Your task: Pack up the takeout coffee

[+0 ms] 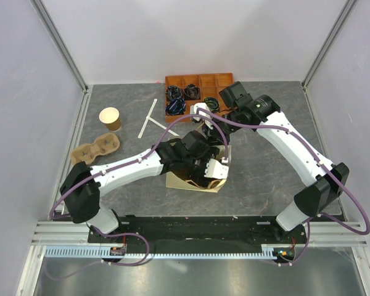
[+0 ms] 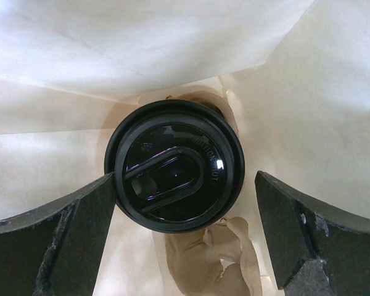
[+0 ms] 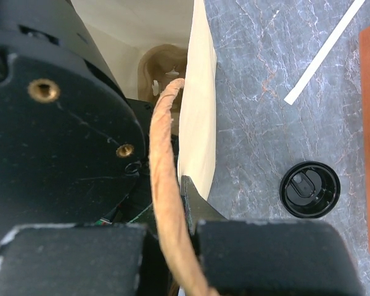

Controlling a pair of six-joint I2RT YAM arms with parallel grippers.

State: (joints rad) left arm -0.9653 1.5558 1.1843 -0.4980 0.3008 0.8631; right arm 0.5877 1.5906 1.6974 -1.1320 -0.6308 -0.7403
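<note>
The takeout coffee (image 2: 174, 165) stands inside the paper bag (image 1: 185, 182); only its round black lid shows, seen from above in the left wrist view. My left gripper (image 2: 185, 180) is down in the bag, open, with one finger beside each side of the lid. The left finger (image 2: 68, 237) is right at the lid's rim and the right finger (image 2: 302, 228) stands apart from it. My right gripper (image 3: 179, 216) is shut on the bag's twisted paper handle (image 3: 163, 154) at the bag's far rim (image 1: 205, 120). The cup's brown body is hidden.
An orange compartment tray (image 1: 200, 83) with black lids sits at the back. A loose black lid (image 3: 309, 189) lies on the table beside the bag. At the left are a lidless brown cup (image 1: 110, 118), a pulp cup carrier (image 1: 96, 148) and white tape strips (image 1: 151, 120).
</note>
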